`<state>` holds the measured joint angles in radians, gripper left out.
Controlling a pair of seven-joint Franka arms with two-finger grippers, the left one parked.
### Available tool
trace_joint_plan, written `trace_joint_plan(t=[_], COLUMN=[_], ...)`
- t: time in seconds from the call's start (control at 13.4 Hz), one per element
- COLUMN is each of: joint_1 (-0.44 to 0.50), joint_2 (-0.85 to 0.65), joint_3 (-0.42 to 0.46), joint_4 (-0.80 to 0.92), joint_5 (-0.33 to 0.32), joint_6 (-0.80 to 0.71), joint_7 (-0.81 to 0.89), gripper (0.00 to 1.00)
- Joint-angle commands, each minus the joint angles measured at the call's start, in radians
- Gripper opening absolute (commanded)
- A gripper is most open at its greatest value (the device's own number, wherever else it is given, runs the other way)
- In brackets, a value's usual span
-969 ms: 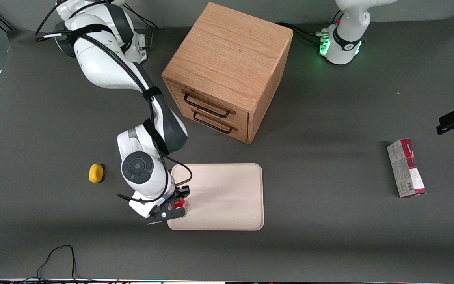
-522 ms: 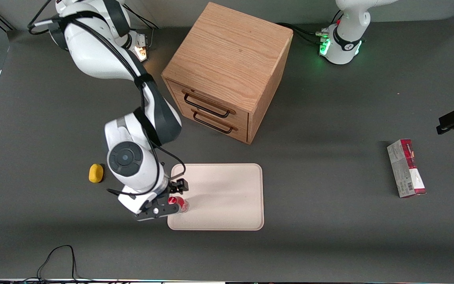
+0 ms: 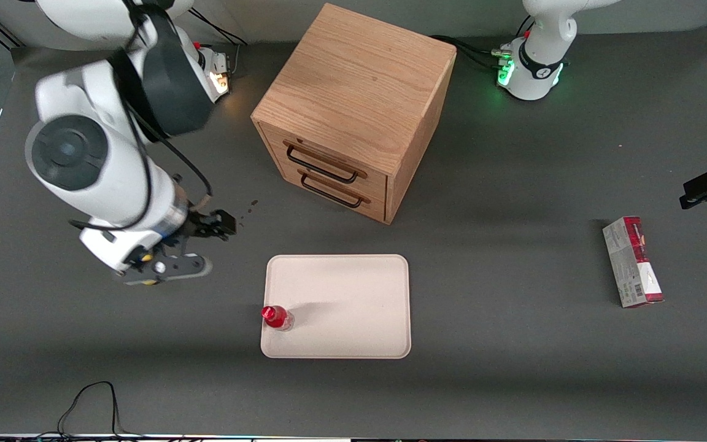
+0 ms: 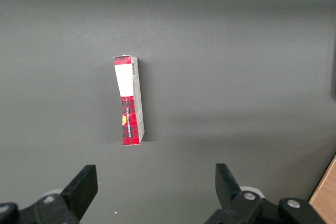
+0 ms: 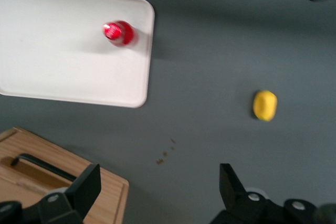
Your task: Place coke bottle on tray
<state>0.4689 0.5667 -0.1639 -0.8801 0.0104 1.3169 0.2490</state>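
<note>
Red and slim, the coke bottle (image 3: pixel 277 317) stands on the cream tray (image 3: pixel 353 307) at the tray's left edge in the front view, so the placing looks done, with at most a retreat left for the arm. Its long axis is vertical, cap up. Well apart from it, high at the frame's left, the gripper (image 3: pixel 191 245) has its fingers spread wide, holding nothing.
</note>
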Motion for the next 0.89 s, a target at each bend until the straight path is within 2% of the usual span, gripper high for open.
trace_joint_plan(t=[0.0,0.07,0.37,0.45,0.6,0.82], joint_1=[0.002,-0.003,-0.123,-0.156,-0.254,-0.314], joint_2=[-0.130,-0.190,-0.405,-0.430,-0.461,-0.499], joint_3=[-0.046,-0.061,-0.052,-0.049,0.015,0.034], joint_4=[-0.156,-0.231,-0.514,-0.546,-0.579,-0.620], joint_5=[-0.012,-0.006,-0.003,-0.003,-0.004,-0.006], joint_6=[-0.021,0.001,0.169,0.194,0.225,0.217], joint_7=[-0.025,-0.027,-0.033,-0.033,-0.034,-0.092], gripper=[1.00,1.00,1.00,1.00,1.00,1.00])
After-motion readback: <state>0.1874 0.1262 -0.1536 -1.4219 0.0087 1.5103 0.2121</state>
